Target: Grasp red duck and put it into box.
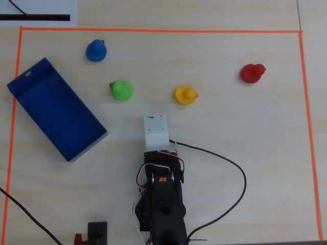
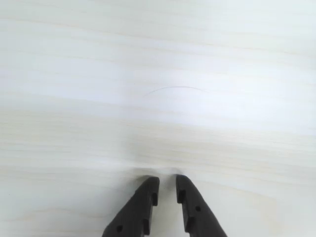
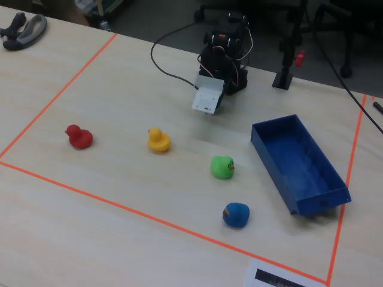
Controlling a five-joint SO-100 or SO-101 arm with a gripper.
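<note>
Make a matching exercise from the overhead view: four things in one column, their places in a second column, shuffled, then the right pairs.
Things, overhead view:
1. red duck
2. blue duck
3. box
4. yellow duck

Places:
A. far left, on the left tape line
B. far right, alone
C. top left, above the green duck
D. centre, just above the arm's white part

Pairs: 1-B, 2-C, 3-A, 4-D

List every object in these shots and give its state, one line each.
red duck: upright on the table, apart from the others, not gripped.
yellow duck: upright on the table, free.
green duck: upright on the table, free.
blue duck: on the table, free.
box: open-topped, empty, lying at an angle.
gripper: nearly shut with a narrow gap, holding nothing, over bare table.
</note>
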